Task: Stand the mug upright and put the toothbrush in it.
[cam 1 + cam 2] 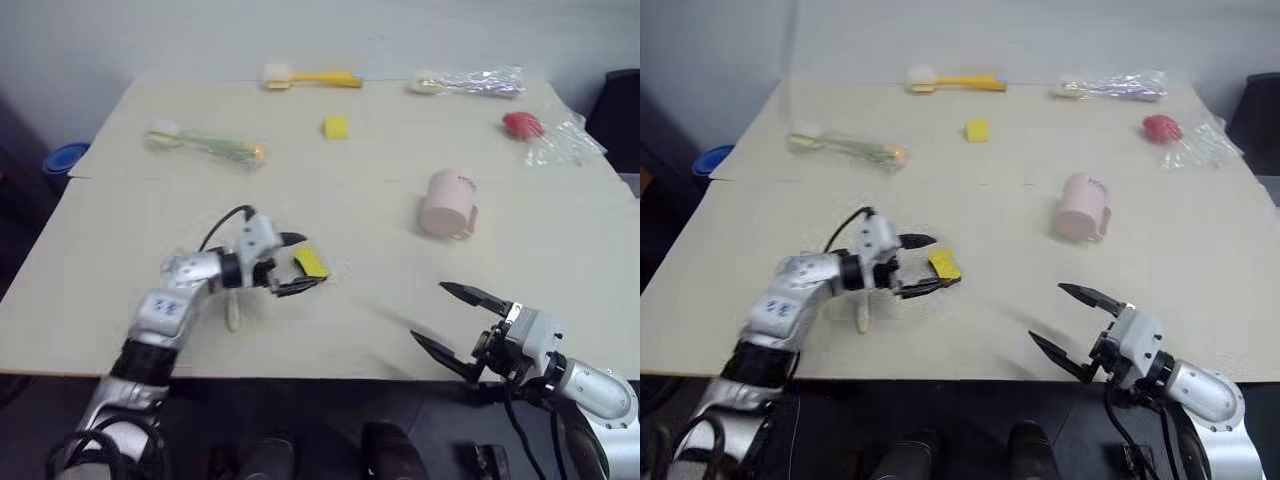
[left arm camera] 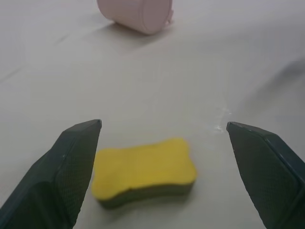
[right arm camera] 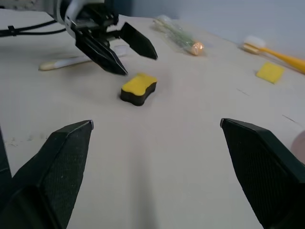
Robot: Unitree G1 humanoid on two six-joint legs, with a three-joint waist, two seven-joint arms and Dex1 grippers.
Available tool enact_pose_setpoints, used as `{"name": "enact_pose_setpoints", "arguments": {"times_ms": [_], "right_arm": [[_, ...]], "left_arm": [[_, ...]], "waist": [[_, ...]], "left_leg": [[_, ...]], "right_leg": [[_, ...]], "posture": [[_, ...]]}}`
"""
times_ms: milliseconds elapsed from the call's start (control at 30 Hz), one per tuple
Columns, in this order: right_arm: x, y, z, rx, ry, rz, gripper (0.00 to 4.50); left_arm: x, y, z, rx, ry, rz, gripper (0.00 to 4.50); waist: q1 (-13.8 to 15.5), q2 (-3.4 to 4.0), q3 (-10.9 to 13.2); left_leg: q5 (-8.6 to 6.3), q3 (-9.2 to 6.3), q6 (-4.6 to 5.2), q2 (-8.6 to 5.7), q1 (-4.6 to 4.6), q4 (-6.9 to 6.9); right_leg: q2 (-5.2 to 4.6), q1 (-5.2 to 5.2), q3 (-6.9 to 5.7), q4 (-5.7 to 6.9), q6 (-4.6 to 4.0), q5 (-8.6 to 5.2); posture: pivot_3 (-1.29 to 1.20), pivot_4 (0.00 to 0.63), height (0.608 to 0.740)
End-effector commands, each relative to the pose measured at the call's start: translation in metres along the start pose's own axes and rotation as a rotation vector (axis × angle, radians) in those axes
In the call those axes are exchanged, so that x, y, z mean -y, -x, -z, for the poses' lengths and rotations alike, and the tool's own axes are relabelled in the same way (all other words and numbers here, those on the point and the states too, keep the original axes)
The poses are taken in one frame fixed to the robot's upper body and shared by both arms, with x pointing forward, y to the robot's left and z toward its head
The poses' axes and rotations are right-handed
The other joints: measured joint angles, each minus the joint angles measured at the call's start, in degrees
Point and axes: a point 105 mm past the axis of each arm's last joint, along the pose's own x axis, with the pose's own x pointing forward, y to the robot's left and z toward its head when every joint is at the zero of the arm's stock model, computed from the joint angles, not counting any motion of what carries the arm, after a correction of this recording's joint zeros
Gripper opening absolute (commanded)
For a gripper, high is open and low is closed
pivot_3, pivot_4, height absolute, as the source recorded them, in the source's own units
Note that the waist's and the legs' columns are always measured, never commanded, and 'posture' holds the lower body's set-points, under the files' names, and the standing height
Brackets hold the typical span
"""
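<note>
The pale pink mug (image 1: 447, 205) rests on the right half of the table, handle toward me, its opening not showing. The slim cream toothbrush (image 1: 862, 315) lies near the front edge, partly under my left forearm. My left gripper (image 1: 309, 261) is open just above the table, its two fingers either side of a yellow sponge (image 2: 143, 169) with a dark underside, without touching it. The mug (image 2: 136, 14) is farther ahead of that gripper. My right gripper (image 1: 428, 310) hangs open and empty at the table's front right edge, short of the mug.
Along the back lie a yellow-handled brush (image 1: 310, 77), a wrapped brush (image 1: 465, 82) and a red thing in clear wrap (image 1: 522, 124). A green-orange wrapped brush (image 1: 205, 145) lies back left and a small yellow square (image 1: 335, 127) sits mid-back. A blue object (image 1: 65, 157) sits beyond the table's left edge.
</note>
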Motion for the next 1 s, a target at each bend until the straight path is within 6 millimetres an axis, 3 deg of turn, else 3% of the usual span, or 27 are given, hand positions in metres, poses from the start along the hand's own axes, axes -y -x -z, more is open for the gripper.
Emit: {"name": "enact_pose_setpoints", "arguments": {"times_ms": [33, 133, 200, 300, 400, 533, 567, 633, 667, 733, 800, 867, 1000], "right_arm": [[-0.003, 0.002, -0.011, 0.029, 0.008, 0.006, 4.5], [-0.002, 0.009, -0.01, 0.015, 0.01, 0.04, 4.5], [-0.001, 0.013, -0.008, 0.009, 0.005, 0.063, 4.5], [0.0, 0.013, -0.004, 0.01, 0.002, 0.077, 4.5], [0.002, 0.01, -0.002, 0.019, 0.006, 0.078, 4.5], [0.006, 0.003, -0.001, 0.041, 0.011, 0.055, 4.5], [0.006, -0.001, -0.002, 0.055, 0.011, 0.037, 4.5], [0.007, -0.008, -0.003, 0.078, 0.006, 0.007, 4.5], [0.005, -0.013, -0.005, 0.096, 0.002, -0.018, 4.5], [0.003, -0.031, -0.013, 0.174, -0.031, -0.06, 4.5], [-0.001, -0.044, -0.02, 0.24, -0.052, -0.108, 4.5], [-0.008, -0.055, -0.024, 0.277, -0.039, -0.176, 4.5], [-0.014, -0.072, -0.025, 0.315, -0.017, -0.244, 4.5]], "left_arm": [[-0.011, -0.011, 0.008, -0.066, 0.015, -0.031, 4.47], [-0.011, -0.013, 0.014, -0.106, 0.001, -0.031, 4.47], [-0.001, -0.011, 0.021, -0.157, 0.023, 0.019, 4.47], [0.007, -0.008, 0.03, -0.211, 0.04, 0.046, 3.93], [0.002, -0.005, 0.028, -0.187, 0.027, 0.0, 3.46], [-0.01, -0.005, 0.002, -0.036, 0.056, -0.059, 3.25], [-0.02, 0.01, -0.04, 0.202, 0.072, -0.108, 3.19], [-0.035, 0.047, -0.085, 0.483, 0.064, -0.207, 3.19], [-0.048, 0.068, -0.081, 0.487, 0.067, -0.314, 3.19], [-0.077, 0.122, -0.038, 0.29, 0.104, -0.629, 3.19], [-0.088, 0.17, -0.003, 0.14, 0.155, -0.866, 3.19], [-0.088, 0.208, 0.024, 0.043, 0.238, -1.036, 3.19], [-0.069, 0.254, 0.07, -0.136, 0.347, -1.216, 3.19]], "waist": [[-0.41, -0.04, 0.02], [-0.71, -0.05, 0.03], [-0.61, -0.05, 0.03], [-0.62, -0.05, 0.03], [-0.53, -0.05, 0.02], [-0.44, -0.06, 0.03], [-0.44, -0.07, 0.04], [-0.58, -0.16, 0.1], [-0.63, -0.21, 0.13], [-1.23, -0.19, 0.12], [-2.26, -0.12, 0.08], [-2.43, 0.0, 0.03], [-1.53, -0.26, 0.08]], "left_leg": [[0.0, 0.01, 0.0, 0.0, -0.01, -0.02], [0.0, -0.01, 0.0, 0.01, 0.0, 0.0], [0.0, -0.05, 0.0, 0.02, 0.0, 0.03], [0.0, -0.05, 0.0, 0.14, 0.02, 0.1], [0.0, -0.06, 0.0, 0.19, 0.06, 0.14], [0.0, -0.06, -0.01, 0.19, 0.05, 0.2], [0.0, -0.06, -0.01, 0.19, 0.03, 0.23], [0.0, -0.08, -0.01, 0.21, -0.07, 0.3], [-0.01, -0.1, -0.02, 0.24, -0.15, 0.34], [-0.05, -0.16, -0.1, 0.32, -0.09, 0.33], [-0.12, -0.36, -0.21, 0.21, 0.47, -0.13], [-0.17, -0.41, -0.22, 0.11, 1.23, -0.72], [-0.36, -0.84, -0.24, 0.09, 0.95, -0.46]], "right_leg": [[0.0, -0.03, 0.0, 0.0, 0.0, 0.0], [-0.01, -0.04, 0.02, 0.0, 0.0, 0.0], [-0.02, -0.03, 0.02, 0.01, 0.0, 0.0], [-0.05, -0.02, 0.06, -0.03, 0.0, 0.0], [-0.06, 0.01, 0.08, -0.05, 0.0, 0.0], [-0.07, 0.0, 0.08, -0.04, 0.0, 0.0], [-0.07, 0.0, 0.08, -0.04, 0.0, 0.0], [-0.1, -0.1, 0.09, -0.02, 0.0, 0.0], [-0.09, -0.17, 0.06, -0.01, 0.0, 0.0], [-0.02, -0.19, 0.07, -0.02, 0.0, 0.0], [-0.01, -0.16, 0.06, 0.01, -0.05, 0.02], [-0.05, -0.01, 0.11, 0.0, -0.07, 0.02], [-0.04, -0.08, -0.06, 0.06, -0.16, 0.05]], "posture": [[0.0, 0.15, 0.74], [0.0, 0.15, 0.74], [0.0, 0.15, 0.74], [0.0, 0.15, 0.74], [0.0, 0.15, 0.74], [0.0, 0.15, 0.74], [0.0, 0.15, 0.74], [0.0, 0.15, 0.74], [0.0, 0.15, 0.74], [0.0, 0.15, 0.74], [0.0, 0.15, 0.74], [0.0, 0.15, 0.74], [0.0, 0.15, 0.74]]}}
